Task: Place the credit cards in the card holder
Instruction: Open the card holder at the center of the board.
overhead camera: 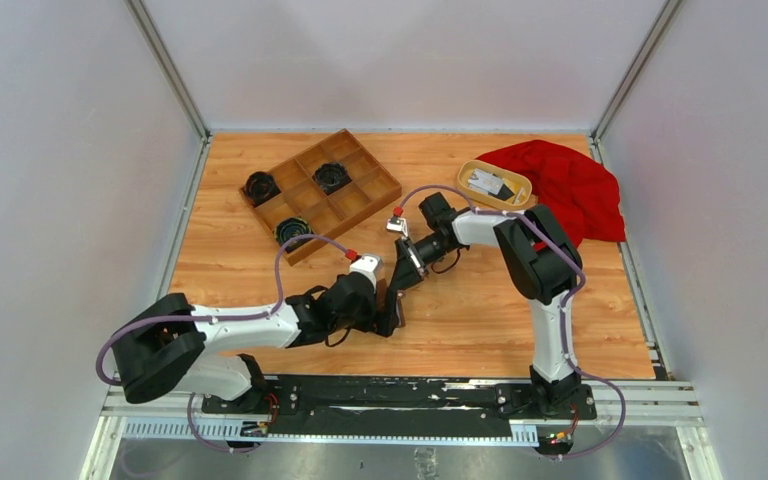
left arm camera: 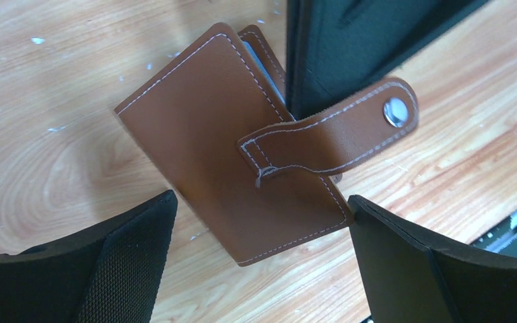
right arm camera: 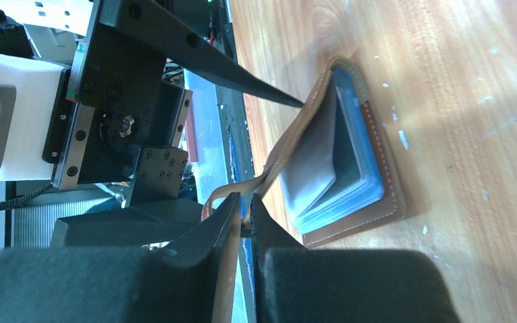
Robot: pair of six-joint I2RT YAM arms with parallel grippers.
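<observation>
The card holder [left arm camera: 229,155], a brown leather wallet, lies on the wooden table between both arms. My right gripper [right arm camera: 244,205] is shut on its snap strap [left arm camera: 350,131] and holds the cover [right arm camera: 309,134] lifted, showing grey-blue pockets [right arm camera: 340,158]. In the left wrist view my left gripper [left arm camera: 261,208] stands open, its fingers [left arm camera: 128,256] either side of the wallet's near edge, the right one touching a corner. The credit cards [overhead camera: 490,183], whitish and dark, lie in the yellow dish [overhead camera: 472,170] at the back right. From above, both grippers [overhead camera: 398,290] meet over the wallet.
A brown wooden compartment tray [overhead camera: 356,205] with black round parts [overhead camera: 260,186] stands at the back left. A red cloth [overhead camera: 565,185] lies at the back right beside the dish. White walls close in the table on three sides.
</observation>
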